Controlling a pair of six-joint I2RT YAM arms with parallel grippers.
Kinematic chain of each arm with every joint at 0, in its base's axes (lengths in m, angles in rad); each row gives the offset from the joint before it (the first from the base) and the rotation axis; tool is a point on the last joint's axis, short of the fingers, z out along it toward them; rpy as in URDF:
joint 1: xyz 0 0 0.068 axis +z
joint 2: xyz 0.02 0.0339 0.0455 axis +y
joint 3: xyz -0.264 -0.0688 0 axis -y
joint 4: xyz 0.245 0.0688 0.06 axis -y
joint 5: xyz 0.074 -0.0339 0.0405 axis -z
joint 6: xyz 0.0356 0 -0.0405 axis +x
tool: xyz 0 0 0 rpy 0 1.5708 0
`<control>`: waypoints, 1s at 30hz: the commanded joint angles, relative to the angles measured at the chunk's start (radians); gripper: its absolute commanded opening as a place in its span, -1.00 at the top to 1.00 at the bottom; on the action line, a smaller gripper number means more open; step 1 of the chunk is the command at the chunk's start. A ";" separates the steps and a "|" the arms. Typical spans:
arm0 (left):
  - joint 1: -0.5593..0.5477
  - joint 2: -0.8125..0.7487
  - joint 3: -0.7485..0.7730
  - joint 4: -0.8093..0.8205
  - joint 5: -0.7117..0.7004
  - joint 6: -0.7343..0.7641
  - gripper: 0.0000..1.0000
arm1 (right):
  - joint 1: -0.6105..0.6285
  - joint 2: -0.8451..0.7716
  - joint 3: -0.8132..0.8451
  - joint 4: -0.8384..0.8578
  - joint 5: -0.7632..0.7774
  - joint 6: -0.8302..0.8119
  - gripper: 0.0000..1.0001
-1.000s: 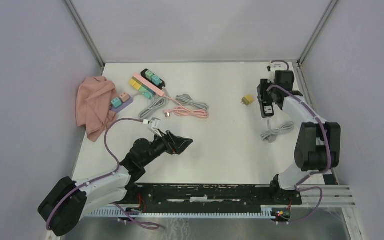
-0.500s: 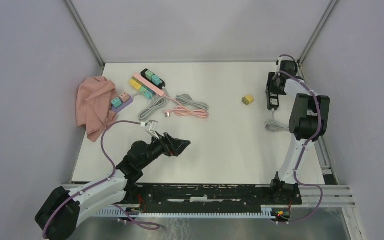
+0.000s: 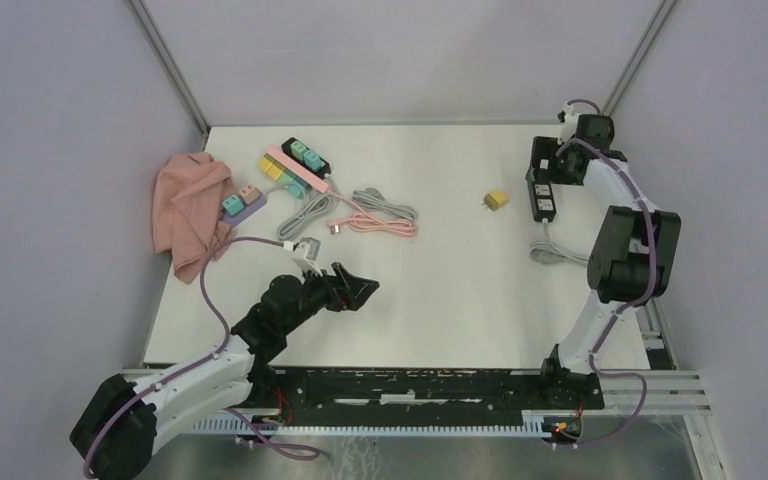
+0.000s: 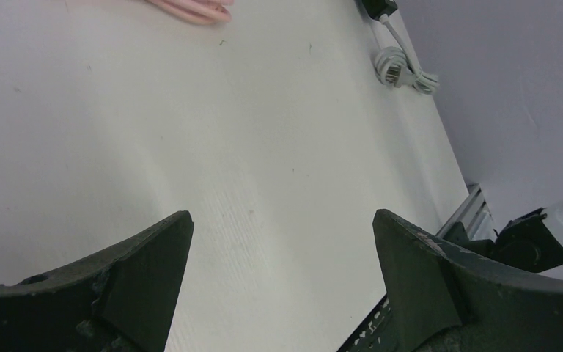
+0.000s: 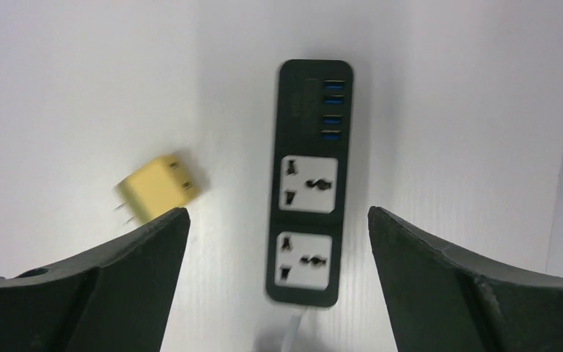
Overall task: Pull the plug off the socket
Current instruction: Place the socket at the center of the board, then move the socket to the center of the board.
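Quick tally: two black plastic power strips (image 3: 542,193) (image 3: 307,157), one pink strip (image 3: 298,174), one lilac strip (image 3: 244,206), one loose yellow cube plug (image 3: 497,201), one pink cloth (image 3: 190,212).

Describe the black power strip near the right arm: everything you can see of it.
The black power strip is a long, rounded slab, plastic by its look, lying flat on the white table. One end carries four blue USB ports, then come two white socket faces, both with nothing plugged in. A pale cord leaves the other end and ends in a loose coil nearby. The yellow plug lies beside it, apart. The open right gripper hangs over it, fingers either side, touching nothing.
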State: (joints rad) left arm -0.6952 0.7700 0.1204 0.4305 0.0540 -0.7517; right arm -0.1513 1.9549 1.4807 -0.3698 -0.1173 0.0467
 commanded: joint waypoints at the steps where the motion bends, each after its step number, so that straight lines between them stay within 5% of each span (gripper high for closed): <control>1: 0.004 -0.002 0.144 -0.148 -0.086 0.140 -0.99 | -0.007 -0.245 -0.007 -0.095 -0.313 -0.079 -0.99; 5: 0.005 0.045 0.253 -0.249 -0.118 0.239 -0.99 | -0.005 -0.416 -0.103 -0.153 -0.638 -0.078 -0.99; 8: 0.008 0.102 0.336 -0.293 -0.150 0.287 -0.99 | -0.005 -0.558 -0.206 -0.102 -0.711 -0.054 -0.99; 12: 0.020 0.176 0.414 -0.301 -0.154 0.309 -0.99 | -0.026 -0.715 -0.374 0.082 -0.747 0.110 -0.99; 16: 0.043 0.234 0.428 -0.195 -0.065 0.246 -0.99 | -0.033 -0.762 -0.522 0.298 -0.944 0.243 -0.99; 30: 0.230 0.446 0.508 -0.061 0.111 0.152 -0.98 | -0.034 -0.743 -0.498 0.185 -0.981 0.191 -0.96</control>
State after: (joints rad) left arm -0.5014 1.1717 0.5415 0.2897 0.1093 -0.5613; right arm -0.1818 1.2175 0.9527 -0.2234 -1.0431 0.2249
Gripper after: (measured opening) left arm 0.992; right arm 0.981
